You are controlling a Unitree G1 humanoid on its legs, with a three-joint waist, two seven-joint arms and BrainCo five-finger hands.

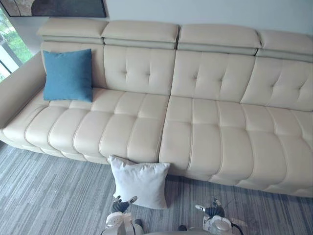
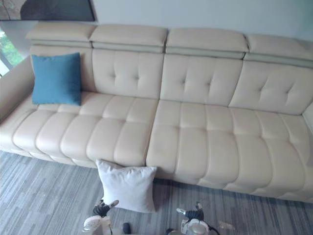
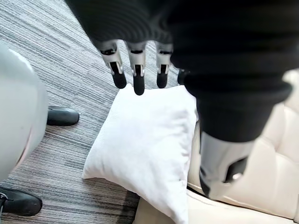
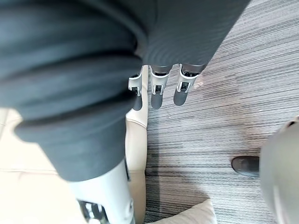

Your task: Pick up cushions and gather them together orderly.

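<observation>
I count 2 cushions: 1 blue cushion [image 1: 67,74] and 1 white cushion [image 1: 141,181]. There is 1 sofa [image 1: 195,122] with 4 headrests [image 1: 142,32], 1 picture [image 1: 63,7], and my 2 hands: left hand [image 3: 138,74], right hand [image 4: 159,91].

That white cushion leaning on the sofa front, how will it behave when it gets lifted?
Probably soft and floppy: the white cushion looks plump with limp corners, so it should dent under a grasp. Likely light for its bulk. It stands propped against the sofa, so a push may tip it flat onto the carpet.
</observation>
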